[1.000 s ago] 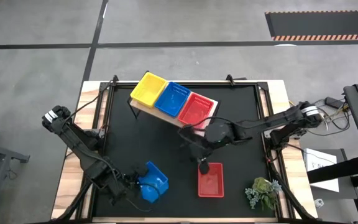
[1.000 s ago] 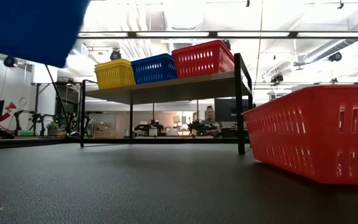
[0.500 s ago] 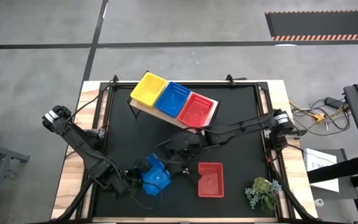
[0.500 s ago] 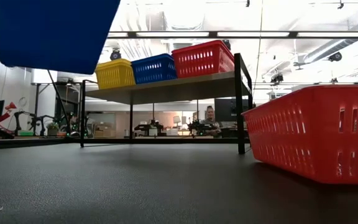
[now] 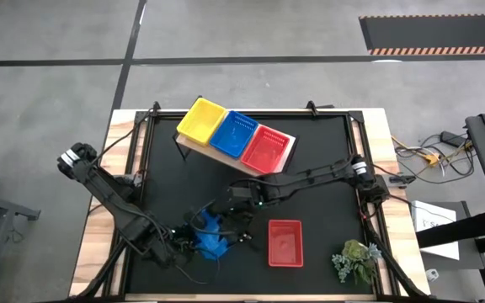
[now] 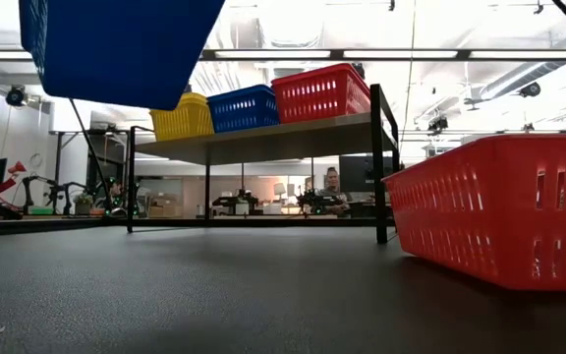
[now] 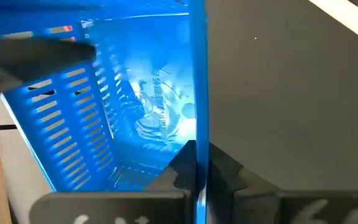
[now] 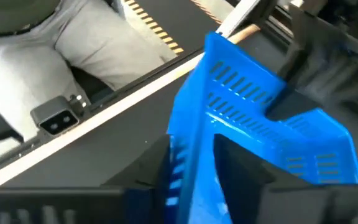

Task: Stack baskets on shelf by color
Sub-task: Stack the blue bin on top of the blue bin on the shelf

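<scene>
Bright ceiling lights (image 6: pixel 293 20) wash out the room's top in my low view. Glare blooms inside the blue basket (image 7: pixel 148 106) at my left wrist, where a dark smear blurs one side. My right wrist picture is motion-soft throughout.

Three baskets (image 5: pixel 234 133) sit side by side on the shelf (image 5: pixel 194 146) at the table's (image 5: pixel 327 168) rear; nearer the front, a lifted basket (image 5: pixel 211 238) hangs between the left gripper (image 5: pixel 185 246) and right gripper (image 5: pixel 236 229), another basket (image 5: pixel 285 243) resting on the table to its right
</scene>
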Tool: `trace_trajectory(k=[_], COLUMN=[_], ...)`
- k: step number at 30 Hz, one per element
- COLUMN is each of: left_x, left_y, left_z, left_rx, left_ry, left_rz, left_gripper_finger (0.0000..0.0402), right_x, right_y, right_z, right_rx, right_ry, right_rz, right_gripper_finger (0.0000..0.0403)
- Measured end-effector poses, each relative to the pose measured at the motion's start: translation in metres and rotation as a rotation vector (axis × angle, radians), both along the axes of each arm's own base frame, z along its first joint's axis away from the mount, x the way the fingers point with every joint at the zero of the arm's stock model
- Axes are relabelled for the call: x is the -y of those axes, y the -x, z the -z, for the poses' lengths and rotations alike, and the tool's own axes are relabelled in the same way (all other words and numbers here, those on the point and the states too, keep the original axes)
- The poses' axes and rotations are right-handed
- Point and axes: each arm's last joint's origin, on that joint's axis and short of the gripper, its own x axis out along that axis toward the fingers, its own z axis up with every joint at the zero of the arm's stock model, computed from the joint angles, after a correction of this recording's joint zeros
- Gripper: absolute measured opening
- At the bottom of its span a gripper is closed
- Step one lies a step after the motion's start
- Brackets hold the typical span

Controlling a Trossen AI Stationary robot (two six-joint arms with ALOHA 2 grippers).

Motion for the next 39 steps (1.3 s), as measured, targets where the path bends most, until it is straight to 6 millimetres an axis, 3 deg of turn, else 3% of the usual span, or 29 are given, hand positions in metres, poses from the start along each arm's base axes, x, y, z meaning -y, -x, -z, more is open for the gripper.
trace_trajectory(k=[6,15,28,39], left_x=[0.000,0.000,-0.001,-0.014], left_y=[-0.002,-0.004,-0.004,0.008], left_z=[0.002,0.001,-0.001,-0.018], left_rx=[0.020,0.070,0.099,0.154], left_ry=[-0.030,-0.075,-0.112,-0.142], left_rz=[-0.018,-0.044,-0.028,-0.063], left_gripper_finger=[0.0000,0.0004,0.0127,0.0144], right_x=[0.000,0.001,0.002,0.008], right_y=[0.002,0.005,0.010,0.028], right_z=[-0.003,-0.002,-0.004,-0.024], right_rx=[0.030,0.022,-0.016,-0.077], right_ry=[0.030,0.048,0.062,0.123], right_rz=[-0.052,-0.070,-0.060,0.071], right_gripper_finger=[0.0020,0.0010,0.0009,0.0007])
